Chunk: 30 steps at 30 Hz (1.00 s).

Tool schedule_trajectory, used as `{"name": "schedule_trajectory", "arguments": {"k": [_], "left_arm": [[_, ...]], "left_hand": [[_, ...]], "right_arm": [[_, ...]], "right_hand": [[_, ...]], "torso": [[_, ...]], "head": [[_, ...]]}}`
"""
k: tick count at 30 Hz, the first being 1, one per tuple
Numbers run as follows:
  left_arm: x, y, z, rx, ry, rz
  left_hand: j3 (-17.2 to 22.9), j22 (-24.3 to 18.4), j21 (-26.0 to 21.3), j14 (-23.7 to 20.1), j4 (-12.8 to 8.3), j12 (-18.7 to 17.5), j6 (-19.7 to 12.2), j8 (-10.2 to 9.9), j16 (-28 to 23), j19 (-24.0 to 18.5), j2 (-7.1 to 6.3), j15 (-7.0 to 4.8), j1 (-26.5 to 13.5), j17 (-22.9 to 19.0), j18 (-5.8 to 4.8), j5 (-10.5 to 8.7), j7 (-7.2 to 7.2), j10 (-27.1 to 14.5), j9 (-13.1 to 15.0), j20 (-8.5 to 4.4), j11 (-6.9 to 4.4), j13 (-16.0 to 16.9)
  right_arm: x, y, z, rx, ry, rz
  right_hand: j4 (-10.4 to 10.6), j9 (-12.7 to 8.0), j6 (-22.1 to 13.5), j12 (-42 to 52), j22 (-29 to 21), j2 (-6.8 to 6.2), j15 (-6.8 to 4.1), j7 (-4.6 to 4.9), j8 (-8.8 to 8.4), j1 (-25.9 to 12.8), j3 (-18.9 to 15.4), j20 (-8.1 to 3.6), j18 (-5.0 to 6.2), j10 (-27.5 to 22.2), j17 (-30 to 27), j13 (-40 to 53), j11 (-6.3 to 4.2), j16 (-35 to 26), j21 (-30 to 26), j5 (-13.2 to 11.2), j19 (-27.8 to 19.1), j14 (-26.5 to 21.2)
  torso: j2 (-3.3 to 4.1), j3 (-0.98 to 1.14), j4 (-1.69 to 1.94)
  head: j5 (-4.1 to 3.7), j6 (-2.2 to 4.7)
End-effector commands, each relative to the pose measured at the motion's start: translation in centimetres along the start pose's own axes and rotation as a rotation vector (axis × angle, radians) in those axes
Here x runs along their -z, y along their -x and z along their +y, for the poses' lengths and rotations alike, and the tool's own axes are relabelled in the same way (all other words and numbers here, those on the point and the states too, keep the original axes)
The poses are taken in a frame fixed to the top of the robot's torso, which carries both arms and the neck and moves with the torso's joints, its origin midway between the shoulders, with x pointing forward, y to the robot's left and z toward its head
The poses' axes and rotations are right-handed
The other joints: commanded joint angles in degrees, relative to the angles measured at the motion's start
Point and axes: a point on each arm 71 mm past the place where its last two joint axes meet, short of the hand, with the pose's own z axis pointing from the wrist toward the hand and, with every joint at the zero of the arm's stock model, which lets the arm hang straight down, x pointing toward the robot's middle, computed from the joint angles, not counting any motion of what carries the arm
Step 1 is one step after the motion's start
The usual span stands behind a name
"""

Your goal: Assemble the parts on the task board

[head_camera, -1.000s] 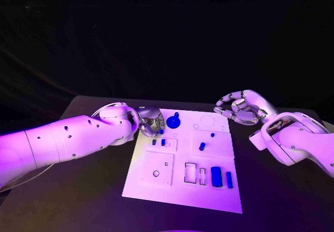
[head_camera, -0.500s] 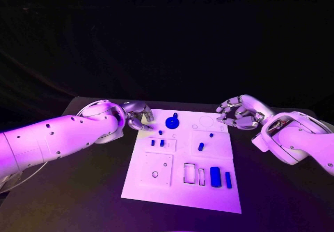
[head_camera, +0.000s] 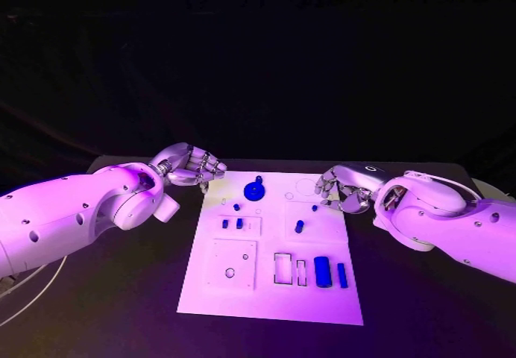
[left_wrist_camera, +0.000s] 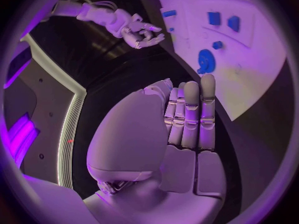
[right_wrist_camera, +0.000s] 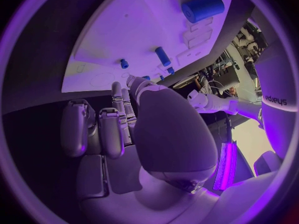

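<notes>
Since the earlier frames the left hand (head_camera: 190,168) has drawn back off the task board (head_camera: 242,287) to the black table (head_camera: 129,298) just beside the board's far left corner, while the right hand (head_camera: 335,189) has come in to the board's far right edge. Blue parts lie on the board between the two hands: a round part (head_camera: 253,189) nearest the left fingertips, a short peg (head_camera: 300,224) nearest the right fingers, and a large cylinder (head_camera: 321,268) well on the near side. Left fingers (left_wrist_camera: 190,114) lie straight and pressed together, right fingers (right_wrist_camera: 106,129) curl inward, both holding nothing, with nothing between either hand and the parts.
</notes>
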Motion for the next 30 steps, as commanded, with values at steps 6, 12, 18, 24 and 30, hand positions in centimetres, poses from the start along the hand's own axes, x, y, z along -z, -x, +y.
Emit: {"name": "schedule_trajectory", "arguments": {"k": [6,12,18,24,30], "left_arm": [[0.9,-0.2,-1.4,0.428,-0.13,-0.071],[1.1,-0.4,-1.5,0.451,-0.139,-0.074],[1.2,-0.4,-1.5,0.458,-0.139,-0.078],[1.3,-0.3,-1.5,0.458,-0.134,-0.083],[1.3,-0.4,-1.5,0.458,-0.131,-0.084]], "left_hand": [[0.63,-0.13,-0.46,0.1,0.07,0.42,0.51,0.16,-0.33,0.16,-0.4,-0.52,0.03,-0.2,0.94,0.08,-0.01,0.48,0.05,-0.59,-0.02,0.11],[1.03,-0.21,-0.58,0.06,0.01,0.57,0.45,0.1,-0.45,0.2,-0.64,-0.55,0.01,-0.34,0.93,0.1,0.04,0.38,0.02,-0.66,-0.01,0.13],[1.37,-0.27,-0.67,0.04,-0.02,0.68,0.31,0.0,-0.53,0.24,-0.82,-0.53,-0.05,-0.45,0.91,0.1,0.13,0.25,-0.03,-0.69,0.05,0.13],[1.5,-0.29,-0.7,0.05,-0.02,0.72,0.22,-0.05,-0.56,0.26,-0.91,-0.52,-0.1,-0.5,0.9,0.1,0.18,0.17,-0.05,-0.69,0.09,0.13],[1.91,-0.37,-0.82,0.06,0.01,0.83,-0.09,-0.25,-0.62,0.33,-1.1,-0.43,-0.31,-0.62,0.87,0.1,0.36,-0.11,-0.14,-0.66,0.23,0.12]], "right_arm": [[-0.8,-1.5,0.8,0.245,-0.016,0.04],[-1.3,-2.3,1.5,0.258,0.001,0.055],[-1.4,-2.9,1.7,0.261,0.008,0.075],[-1.6,-3.3,1.9,0.26,0.011,0.084],[-1.7,-3.7,1.9,0.26,0.01,0.097]], "right_hand": [[-0.08,-0.23,0.61,-1.2,6.68,-1.11,0.4,0.17,-0.63,-0.52,0.96,0.11,-1.01,0.05,0.07,-1.24,0.23,0.29,0.02,-0.38,0.39,2.58],[-0.67,-0.26,1.14,-1.59,7.13,-0.99,0.44,0.16,-0.72,-0.13,2.16,0.15,-1.15,0.57,0.43,-2.03,0.24,0.51,0.66,-0.23,0.72,2.68],[-1.64,0.01,2.88,-1.54,8.47,-0.93,0.16,-0.25,-0.16,-0.01,3.61,-0.02,-1.62,2.17,1.23,-2.75,-0.14,1.03,2.86,0.61,1.87,2.94],[-2.0,0.15,3.62,-1.49,8.73,-0.74,0.0,-0.43,0.11,-0.24,4.23,-0.14,-1.69,2.94,1.38,-3.02,-0.37,1.15,3.23,0.73,2.05,2.99],[-2.54,0.23,4.02,-1.57,8.93,-0.53,-0.14,-0.56,0.21,-0.25,4.9,-0.26,-1.74,3.44,1.46,-3.29,-0.5,1.22,3.48,0.69,2.16,3.01]], "torso": [[0.03,-0.08,0.17],[0.02,-0.11,0.12],[0.04,-0.05,0.07],[0.04,0.04,0.03],[0.01,0.03,0.07]], "head": [[-0.93,-0.28],[-0.76,-0.48],[-0.72,-0.67],[-0.59,-0.7],[-0.69,-0.89]]}}
